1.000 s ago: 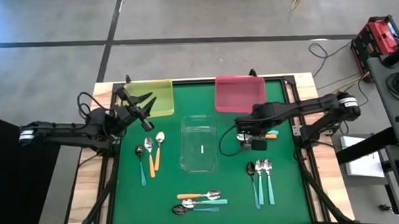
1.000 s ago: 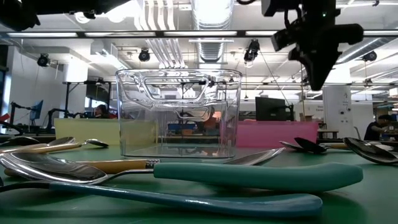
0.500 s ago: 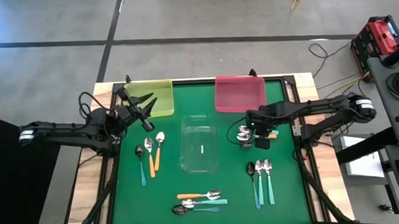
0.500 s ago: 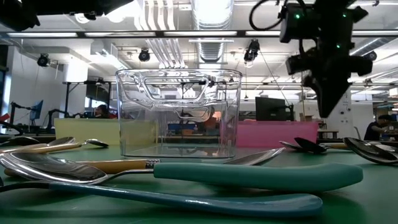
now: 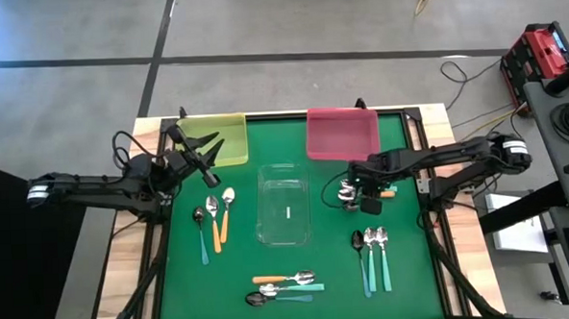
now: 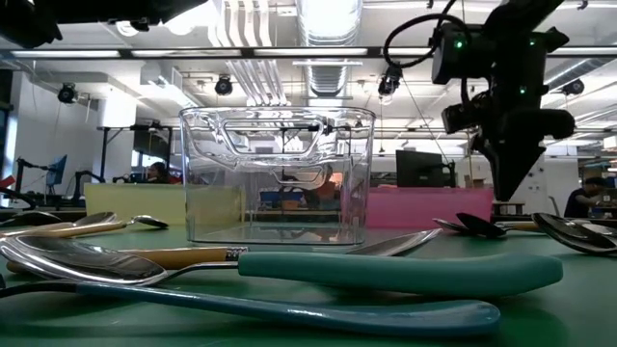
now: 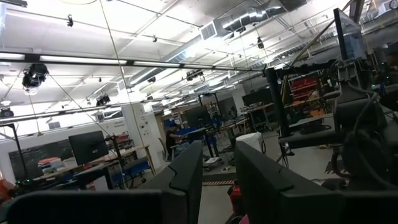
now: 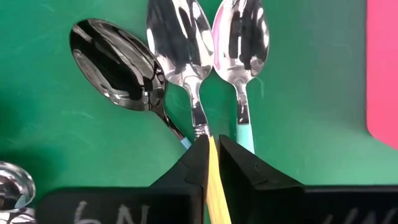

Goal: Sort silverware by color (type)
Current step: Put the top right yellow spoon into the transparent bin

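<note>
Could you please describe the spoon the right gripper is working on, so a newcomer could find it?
Just below the pink tray, three spoons fan out under the right gripper. It is the middle spoon, the only one with an orange handle, running between the gripper's fingers.

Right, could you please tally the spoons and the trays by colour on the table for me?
Spoons: 12
Yellow tray: 1
Pink tray: 1
Clear tray: 1
Total: 15
</note>
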